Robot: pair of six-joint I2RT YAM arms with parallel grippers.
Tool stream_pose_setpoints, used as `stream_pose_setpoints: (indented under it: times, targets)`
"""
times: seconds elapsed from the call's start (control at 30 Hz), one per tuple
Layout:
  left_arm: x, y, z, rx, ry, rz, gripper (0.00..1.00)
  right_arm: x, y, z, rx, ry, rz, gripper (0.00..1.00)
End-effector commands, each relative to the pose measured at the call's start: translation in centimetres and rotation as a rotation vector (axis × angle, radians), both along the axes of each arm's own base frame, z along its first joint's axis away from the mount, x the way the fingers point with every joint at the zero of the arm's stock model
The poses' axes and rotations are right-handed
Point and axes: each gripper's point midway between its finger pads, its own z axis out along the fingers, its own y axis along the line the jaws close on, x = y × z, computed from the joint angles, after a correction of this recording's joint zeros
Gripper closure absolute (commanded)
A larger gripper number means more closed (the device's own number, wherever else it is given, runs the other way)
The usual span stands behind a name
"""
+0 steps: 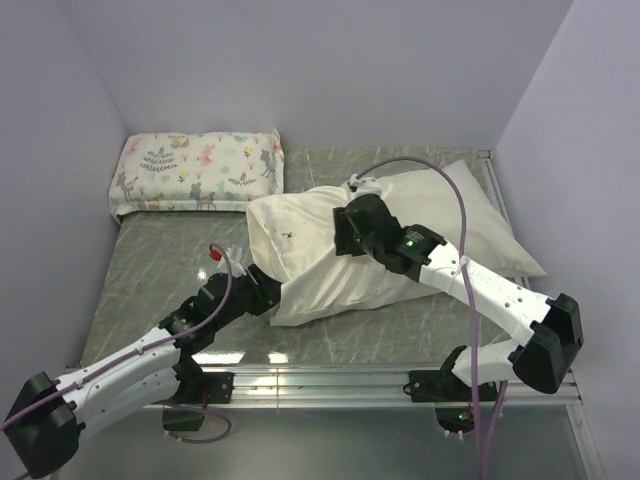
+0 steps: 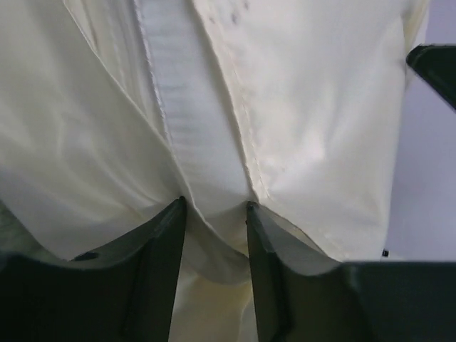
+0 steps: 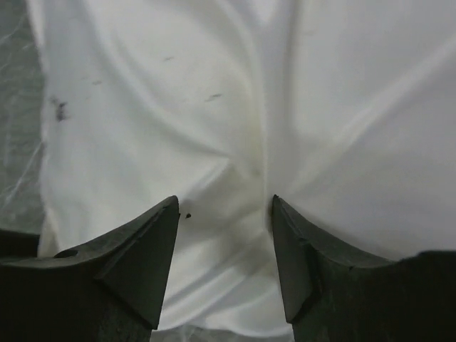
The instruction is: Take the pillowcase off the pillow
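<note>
**A:** Where's the case?

**B:** The cream, wrinkly thin-fabric pillowcase is not off yet. It lies diagonally mid-desk on the grey marbled desk. The left wrist view shows a strip of the plump white pillow between the cream hems.

**A:** Grippers?

**B:** Left gripper is at the pillowcase's near-left end. Its jaws are partway apart with hem and white strip between them. It's not clamped. Right gripper sits on top, mid-pillow. Its jaws are spread, straddling a bunched cream fold without pinching it.

**A:** Anything else there?

**B:** A small floral animal-print pillow at back left, just beside the big one. Can't tell if they touch.
</note>
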Motion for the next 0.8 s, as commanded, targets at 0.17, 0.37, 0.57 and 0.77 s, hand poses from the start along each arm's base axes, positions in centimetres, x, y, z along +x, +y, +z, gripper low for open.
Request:
stream_pose_setpoints:
  times: [0.17,0.37,0.57,0.77]
  targets:
    - [-2.9,-2.2,-1.3,-0.094,0.044,-0.063,0.69,-5.9,9.6,3.3,-0.001,-0.017,0.203,0.28]
    - [-4.5,-2.2,-3.2,-0.122,0.091,-0.082,0.78,-10.9,12.4,-0.4,0.033,0.058,0.282,0.28]
    - [-4.7,-2.1,-3.6,-0.100,0.095,-0.085,0.75,-15.7,13.3,-5.4,-0.061,0.113,0.313,0.24]
    - [-4.5,-1.8,-3.1,-0.094,0.089,-0.069,0.72,-16.3,10.5,-10.4,-0.092,0.165,0.218,0.32]
